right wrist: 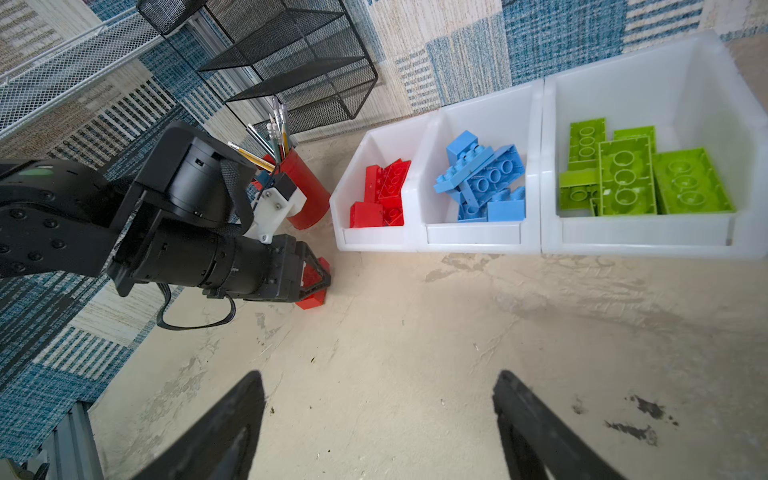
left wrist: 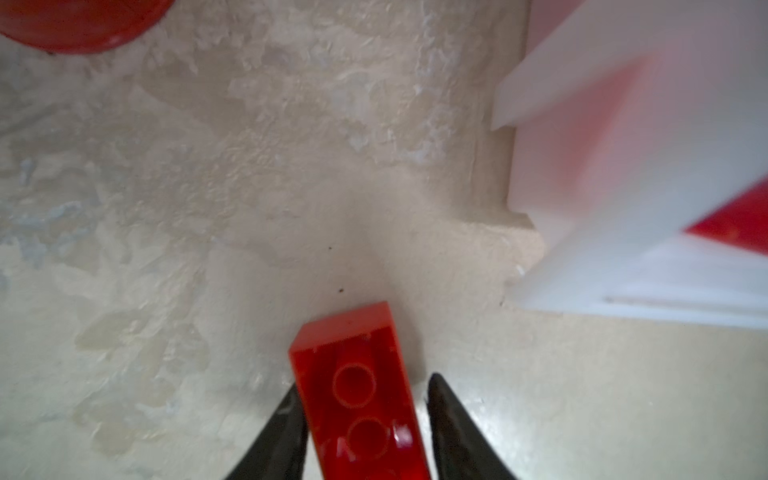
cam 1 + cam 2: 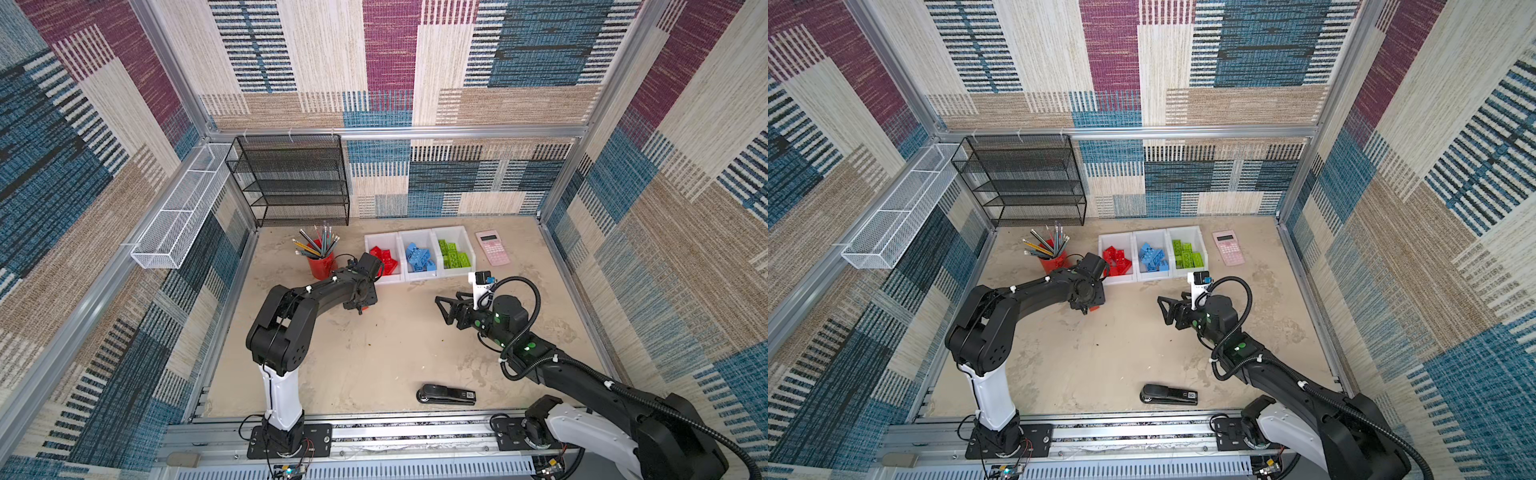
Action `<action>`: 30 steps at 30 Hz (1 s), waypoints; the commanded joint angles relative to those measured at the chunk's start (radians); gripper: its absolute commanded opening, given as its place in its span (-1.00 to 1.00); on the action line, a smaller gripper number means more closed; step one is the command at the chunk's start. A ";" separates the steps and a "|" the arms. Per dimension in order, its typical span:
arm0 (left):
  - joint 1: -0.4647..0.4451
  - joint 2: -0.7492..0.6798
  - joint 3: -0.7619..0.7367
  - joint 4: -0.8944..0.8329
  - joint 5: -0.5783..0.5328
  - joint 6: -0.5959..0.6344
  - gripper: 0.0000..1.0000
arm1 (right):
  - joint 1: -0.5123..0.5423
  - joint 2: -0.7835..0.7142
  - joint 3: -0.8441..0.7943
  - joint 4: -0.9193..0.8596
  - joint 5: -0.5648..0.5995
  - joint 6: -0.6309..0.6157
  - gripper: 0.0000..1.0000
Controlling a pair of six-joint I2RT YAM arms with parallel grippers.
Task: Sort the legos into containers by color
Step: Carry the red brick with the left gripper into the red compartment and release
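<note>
The left pincer (image 2: 363, 382) points down at the table (image 3: 374, 353), just in front of the left front corner of the containers (image 3: 419, 276). These are three white bins joined in a row at the back of the table. A single red lego (image 2: 357, 395) lies lengthwise between the pincer's black fingers (image 2: 282, 436), with a ring-marked face towards the wrist camera. One finger lies against the brick's side, while a thin strip of table shows between the brick and the other finger. I cannot tell whether the pincer is clenched on the brick or only flanking it. In the right wrist view the brick's end (image 1: 309, 301) shows under the fingertips at table level, near the red pencil cup (image 3: 322, 266) and apart from the nearest bin.

All the other bricks are already sorted. Red legos (image 1: 384, 195) fill the left bin, blue legos (image 1: 486, 178) are piled in the middle bin, and lime green legos (image 1: 636, 178) lie mostly flat in the right bin.

The right pincer (image 1: 380, 376) hangs released above bare table in front of the green bin. Its fingers are spread wide with nothing between them, and they point towards the left arm.

A pink calculator (image 3: 492, 248) lies just right of the bins. A black stapler (image 3: 446, 394) sits near the table's front edge, well apart from both arms. A black mesh shelf (image 3: 291, 178) stands in the back left corner, and a white wire-mesh tray (image 3: 174, 220) hangs on the left wall.
</note>
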 commanded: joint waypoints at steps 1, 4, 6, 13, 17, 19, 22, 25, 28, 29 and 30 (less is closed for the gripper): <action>0.001 -0.001 -0.012 0.006 0.014 -0.026 -0.19 | 0.000 0.005 -0.001 0.050 0.001 0.010 0.74; 0.000 -0.005 -0.019 0.005 0.017 -0.022 -0.32 | 0.001 0.007 0.002 0.049 -0.002 0.011 0.74; 0.000 -0.014 -0.019 -0.003 0.015 -0.013 -0.37 | 0.001 0.004 0.002 0.045 0.002 0.009 0.74; -0.001 -0.082 0.001 -0.041 0.013 0.029 -0.46 | 0.001 0.003 0.004 0.040 0.006 0.005 0.74; -0.001 -0.120 0.029 -0.056 0.021 0.062 -0.46 | 0.001 0.000 0.007 0.032 0.009 0.000 0.74; -0.001 -0.122 0.071 -0.086 0.014 0.089 -0.46 | 0.000 -0.003 0.006 0.023 0.012 -0.002 0.74; -0.001 -0.109 0.149 -0.124 0.021 0.129 -0.46 | 0.000 -0.007 0.005 0.027 0.008 -0.003 0.74; -0.001 -0.077 0.242 -0.153 0.044 0.156 -0.46 | 0.000 -0.008 0.006 0.024 0.014 -0.005 0.75; -0.001 -0.034 0.332 -0.176 0.055 0.177 -0.46 | 0.001 -0.013 0.008 0.019 0.018 -0.007 0.75; -0.001 -0.017 0.365 -0.183 0.058 0.185 -0.46 | 0.001 -0.014 0.008 0.016 0.021 -0.010 0.75; -0.001 0.001 0.393 -0.188 0.061 0.193 -0.46 | 0.001 -0.017 0.009 0.015 0.024 -0.011 0.75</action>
